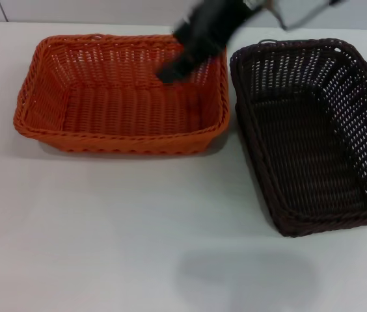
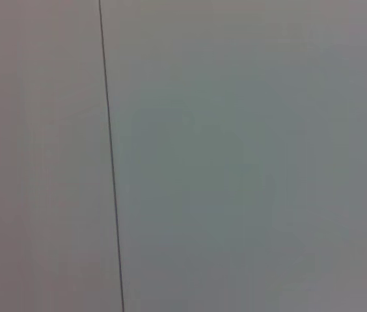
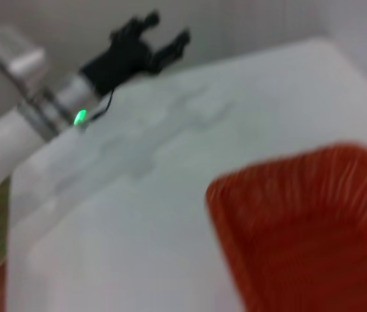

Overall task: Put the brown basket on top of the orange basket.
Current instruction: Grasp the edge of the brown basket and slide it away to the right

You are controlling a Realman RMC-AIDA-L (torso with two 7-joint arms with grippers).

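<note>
Hovering the right gripper (image 1: 170, 71), its state unclear to me, above the orange basket (image 1: 122, 97), I judged it should cross and grip the brown basket (image 1: 313, 130) by its near rim.

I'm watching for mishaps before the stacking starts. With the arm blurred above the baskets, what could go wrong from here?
The right gripper hangs over the orange basket, not the brown basket, so it may snag the wrong basket's rim. The two baskets sit close together, near corners almost touching; gripping the brown one's near wall might nudge the orange one. The brown basket also runs past the picture's right side, so its far rim cannot be checked. The left gripper is parked above the table.
</note>
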